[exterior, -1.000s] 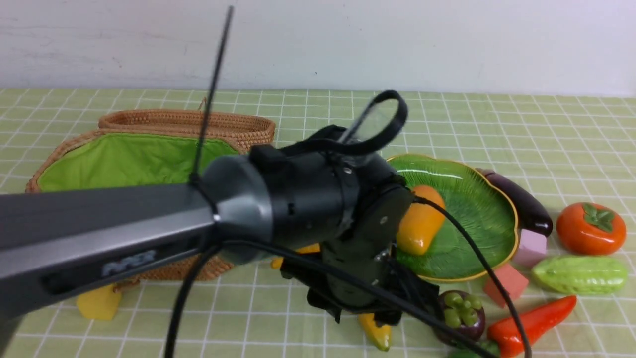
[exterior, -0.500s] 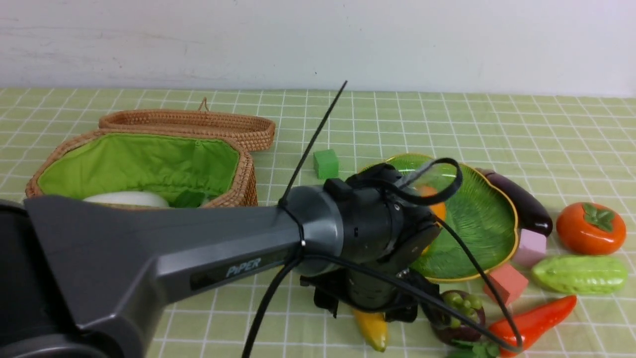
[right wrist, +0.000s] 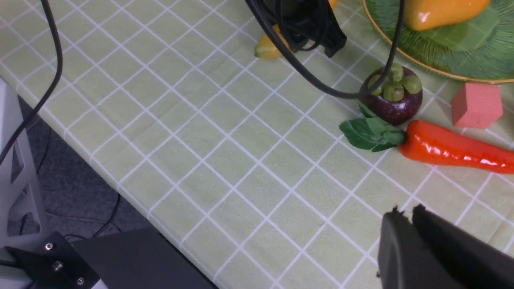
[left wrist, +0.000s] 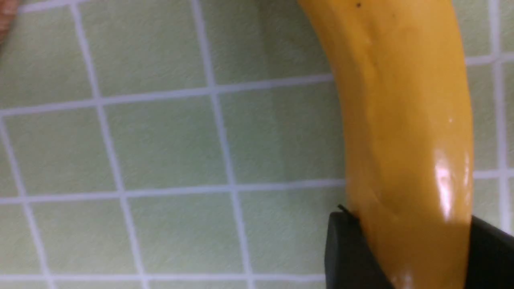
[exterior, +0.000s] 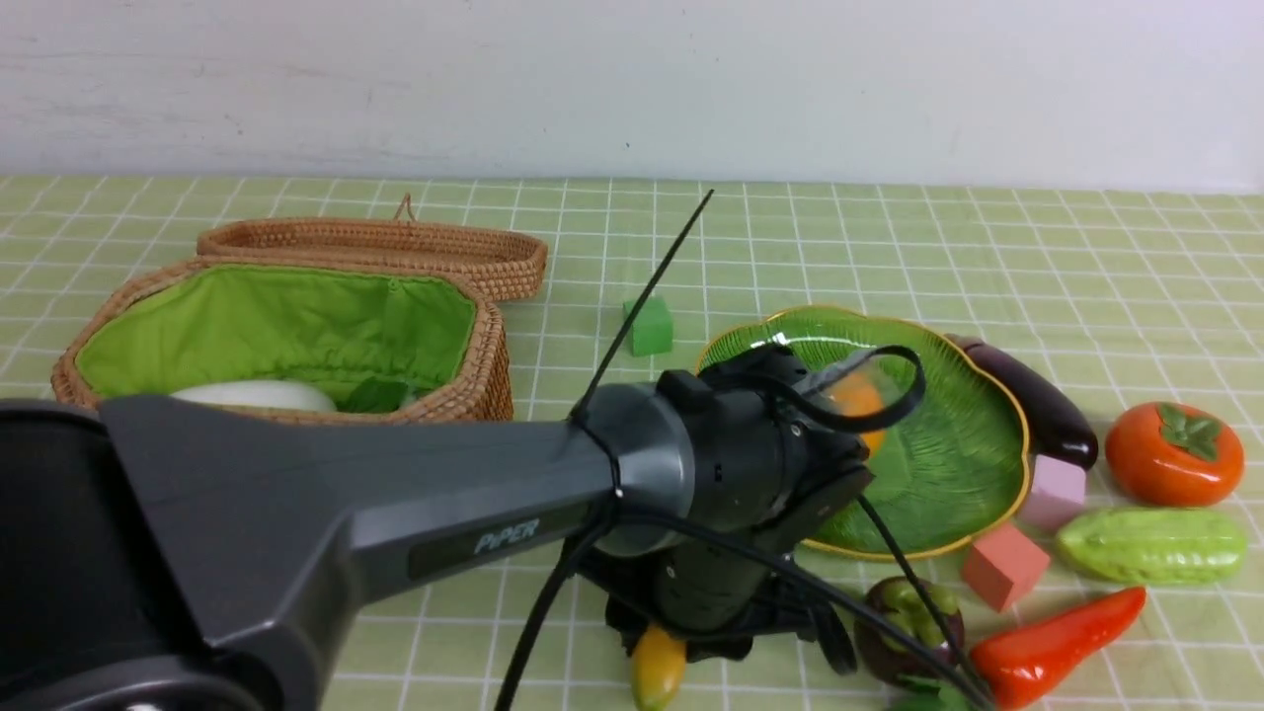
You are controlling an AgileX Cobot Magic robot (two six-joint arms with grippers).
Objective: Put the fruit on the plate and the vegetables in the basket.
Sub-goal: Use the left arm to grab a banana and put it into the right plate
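Note:
A long yellow banana lies on the cloth in front of the plate. My left gripper is down over it, its two black fingers pressed against the banana's sides. The mango rests on the plate. Mangosteen and red chili lie at the front right. Eggplant, persimmon and cucumber sit right of the plate. The white radish is inside the basket. My right gripper hovers shut and empty near the chili.
A green cube stands left of the plate, a pink cube and a red cube by its right rim. The left arm's cables hang over the mangosteen. The table's front edge is close.
The left arm swung right and down onto the banana, uncovering the basket. Its jaws closed on the banana, whose visible end shifted left.

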